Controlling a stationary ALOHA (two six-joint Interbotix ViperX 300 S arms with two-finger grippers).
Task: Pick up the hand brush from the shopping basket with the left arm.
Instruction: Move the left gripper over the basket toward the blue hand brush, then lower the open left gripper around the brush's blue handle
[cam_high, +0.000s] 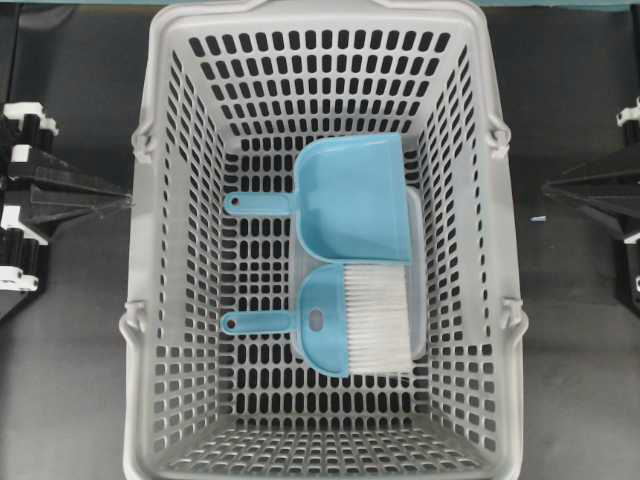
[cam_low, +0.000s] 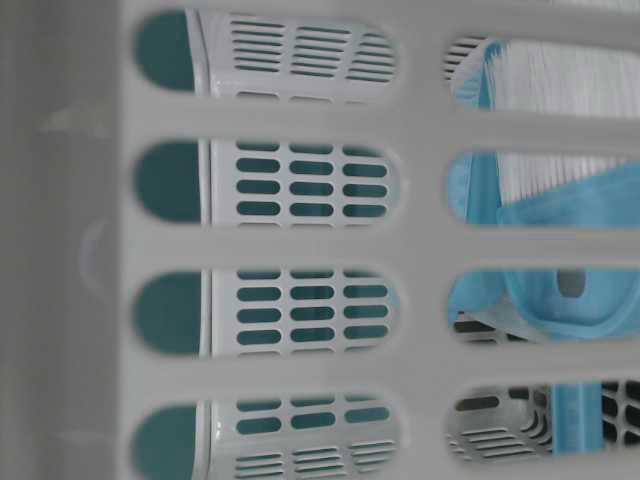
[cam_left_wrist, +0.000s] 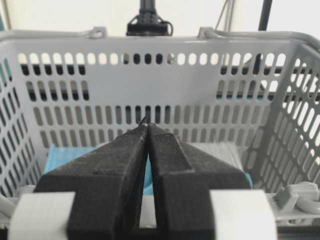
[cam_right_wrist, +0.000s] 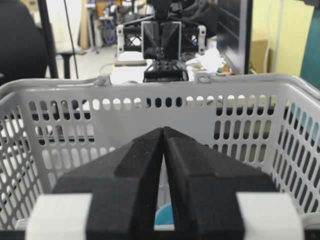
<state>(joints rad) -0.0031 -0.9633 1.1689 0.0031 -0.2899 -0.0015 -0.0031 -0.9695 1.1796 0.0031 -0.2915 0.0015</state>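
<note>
Task at start, nothing done. Hand brush (cam_high: 340, 325) lies on clear plastic container in shopping basket (cam_high: 160, 140), handle pointing left, white bristles right, just near of dustpan (cam_high: 350, 200). Left gripper (cam_high: 125, 200) parked outside left wall, jaws pressed together, empty. Right gripper (cam_high: 548, 188) outside right wall, likewise closed, empty. Remaining: reach over rim, descend, grasp brush, lift. Brands, labels, writing: none legible.

light-grey slotted plastic shopping basket (cam_high: 165, 250): rows of oval holes | light-blue plastic hand brush (cam_high: 320, 320): white bristles | light-blue plastic dustpan scoop (cam_high: 350, 195): plain | table (cam_high: 70, 380): black
</note>
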